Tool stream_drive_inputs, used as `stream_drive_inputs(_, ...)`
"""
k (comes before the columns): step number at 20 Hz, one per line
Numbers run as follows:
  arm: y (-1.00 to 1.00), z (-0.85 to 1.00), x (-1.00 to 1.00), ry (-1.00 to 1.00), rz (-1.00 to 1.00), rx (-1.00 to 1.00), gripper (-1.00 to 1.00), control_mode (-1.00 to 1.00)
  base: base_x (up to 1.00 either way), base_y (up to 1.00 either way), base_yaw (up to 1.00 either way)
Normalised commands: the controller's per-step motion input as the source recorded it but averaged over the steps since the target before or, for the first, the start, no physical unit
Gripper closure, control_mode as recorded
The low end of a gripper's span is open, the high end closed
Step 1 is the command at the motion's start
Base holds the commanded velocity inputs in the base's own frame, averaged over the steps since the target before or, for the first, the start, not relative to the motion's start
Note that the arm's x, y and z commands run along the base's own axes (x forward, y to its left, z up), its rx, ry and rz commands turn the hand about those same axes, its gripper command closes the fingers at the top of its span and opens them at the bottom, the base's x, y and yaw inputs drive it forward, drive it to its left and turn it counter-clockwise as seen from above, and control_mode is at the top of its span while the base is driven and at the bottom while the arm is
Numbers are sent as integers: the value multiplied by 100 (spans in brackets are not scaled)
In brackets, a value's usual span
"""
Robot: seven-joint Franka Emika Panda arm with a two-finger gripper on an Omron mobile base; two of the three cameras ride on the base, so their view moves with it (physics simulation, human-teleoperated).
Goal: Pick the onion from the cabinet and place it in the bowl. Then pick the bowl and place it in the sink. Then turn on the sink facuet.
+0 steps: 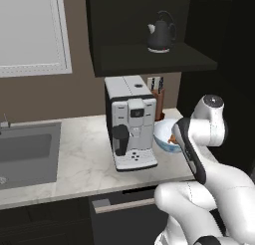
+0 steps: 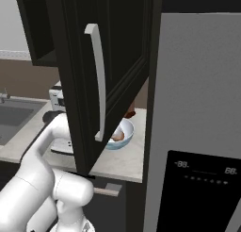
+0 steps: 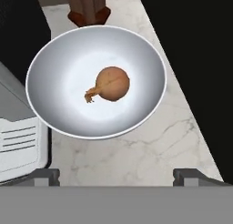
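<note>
On the pale marble counter (image 1: 84, 154), just to the right of a black and white coffee machine (image 1: 130, 122), sits the bowl (image 3: 95, 79), wide and round, white inside. The onion (image 3: 111, 84), a small orange-brown bulb, lies near the middle of the bowl with its short tip pointing to the left of the hand view. The gripper (image 3: 116, 176) hangs above the bowl's near rim with its two dark fingertips spread wide apart and nothing between them; it holds nothing. A wooden knife block (image 3: 87, 7) stands just behind the bowl. From the left base view, the white arm bends over the counter and partly covers the bowl, and the sink (image 1: 25, 154) is set into the counter well to the left, past the coffee machine. The sink facuet (image 1: 5, 122) shows at the far left edge, too small to judge. By these pictures the first step looks finished. Left to do: grasp the bowl, carry it to the sink, and turn on the tap.
</note>
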Motion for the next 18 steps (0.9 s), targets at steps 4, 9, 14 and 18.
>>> stream_drive_inputs(4, -3, -7, 0, 0, -21, 17, -100, -100, 0, 0, 0)
stream_drive_inputs(9, -2, -18, 2, 0, -21, 16, -100, -100, 0, 0, 0)
stream_drive_inputs(14, 0, -32, 5, 0, -18, 10, -100, -100, 0, 0, 0)
stream_drive_inputs(18, 0, -33, 41, 0, -15, 6, -100, -100, 0, 0, 0)
